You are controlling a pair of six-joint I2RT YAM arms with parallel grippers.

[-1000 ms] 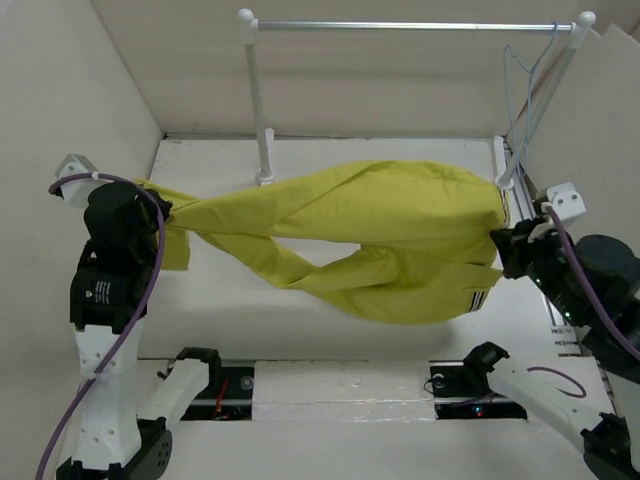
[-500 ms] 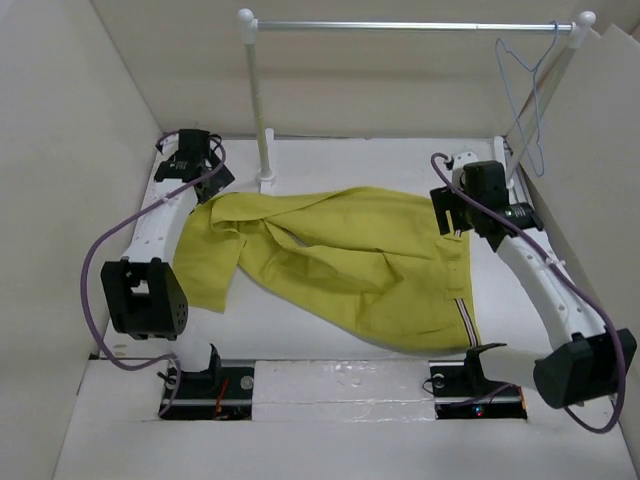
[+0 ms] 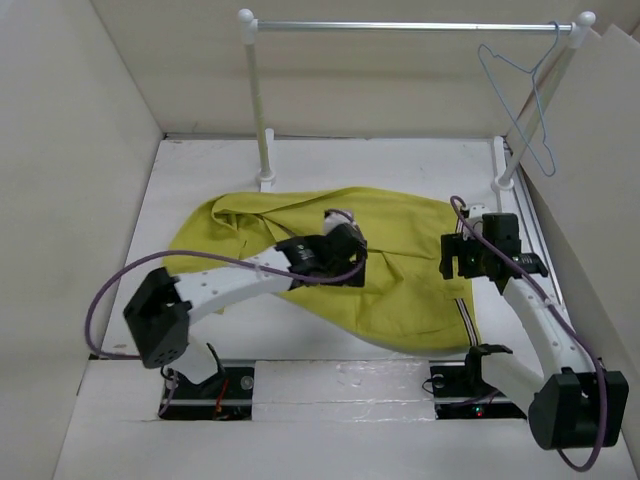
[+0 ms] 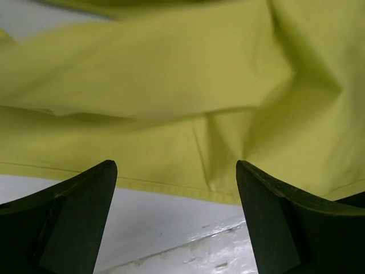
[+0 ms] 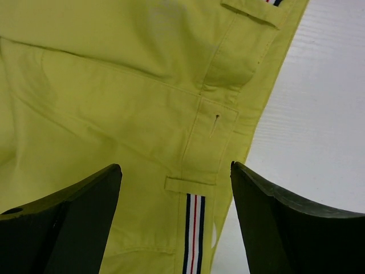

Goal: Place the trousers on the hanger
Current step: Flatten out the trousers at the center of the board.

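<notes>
The mustard-yellow trousers (image 3: 410, 300) lie crumpled on the white table, legs folded toward the left and the waistband to the right. My left gripper (image 3: 345, 260) hovers open over their middle. In the left wrist view a hemmed edge of the trousers (image 4: 171, 85) and bare table show between its fingers (image 4: 80, 211). My right gripper (image 3: 463, 262) hangs open over the waistband end. The right wrist view shows a belt loop and the striped band (image 5: 193, 234) of the trousers (image 5: 114, 85) below the right gripper (image 5: 175, 167). The pale blue wire hanger (image 3: 529, 74) hangs from the rail's right end, away from both grippers.
The rail (image 3: 410, 25) spans the back of the table on two white posts (image 3: 256, 100). Cream walls close in the left, right and back sides. The arm bases sit at the near edge.
A second ago both grippers held the trousers stretched in the air. They let go, the trousers dropped onto the table, and both arms moved over the fabric. The hanger has turned on the rail.
</notes>
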